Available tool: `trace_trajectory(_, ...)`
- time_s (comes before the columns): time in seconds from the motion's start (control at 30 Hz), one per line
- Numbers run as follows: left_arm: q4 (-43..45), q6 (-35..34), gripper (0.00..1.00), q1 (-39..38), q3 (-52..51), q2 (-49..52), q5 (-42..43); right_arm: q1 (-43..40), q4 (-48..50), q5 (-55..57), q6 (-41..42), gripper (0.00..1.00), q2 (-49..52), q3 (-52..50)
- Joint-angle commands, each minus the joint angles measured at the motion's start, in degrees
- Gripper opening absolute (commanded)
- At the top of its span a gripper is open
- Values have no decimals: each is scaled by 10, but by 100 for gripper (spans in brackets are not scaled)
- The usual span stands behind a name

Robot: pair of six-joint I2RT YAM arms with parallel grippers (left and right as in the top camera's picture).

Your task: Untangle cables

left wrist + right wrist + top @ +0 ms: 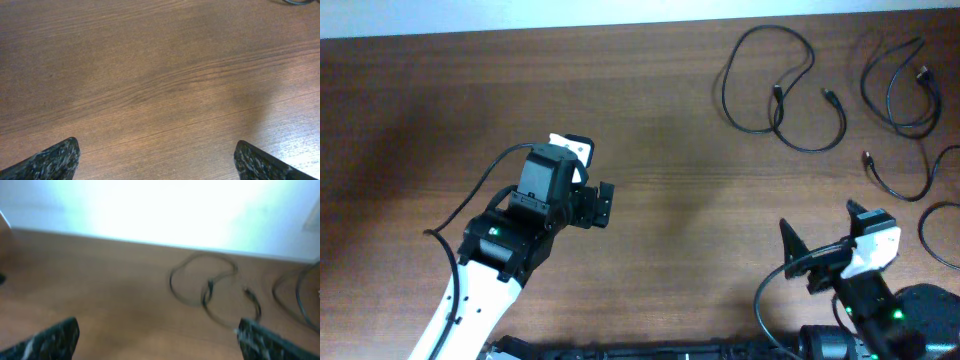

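At the far right of the counter (pixel 670 120), the cables lie apart from one another as thin black cords with small plug ends. The nearest to the middle, the double-loop cable (pixel 777 95), forms two overlapping rings with both plugs turned inward; the right wrist view shows it blurred (pixel 210 287), ahead of the fingers and well apart from them. To its right, the coiled cable (pixel 912 125) doubles over itself in tight loops near the counter's far corner. Below that, the curved cable (pixel 869 160) runs as an open arc from one plug toward the right edge. The edge cable (pixel 921 228) shows only as a partial loop cut off by the frame. None of the four touches another as far as the overhead view shows.

The left arm (pixel 510 240) reaches over the bare middle of the counter, far from every cord. Its jaws are spread wide, the fingers (pixel 55 160) at opposite corners of the wrist view with only wood grain between them; a sliver of dark cord (pixel 295 2) shows at that view's top right edge.

The right arm (pixel 880 300) sits at the near right corner, just beside the edge cable. Its jaws are also spread, the fingers (pixel 55 340) far apart and holding nothing.
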Motion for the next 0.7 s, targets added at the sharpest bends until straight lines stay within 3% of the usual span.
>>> trace_trajectory(0.0,1,7,99,2,8,-6,-5,3,92,-40,0,99,-41,-99)
trace_trajectory(0.23,1,7,99,2,8,-6,-5,3,242,-64,0,99,-84,-224)
trace_trajectory(0.67,1,7,99,2,8,-6,-5,3,366,-63,0,99,-122,-308)
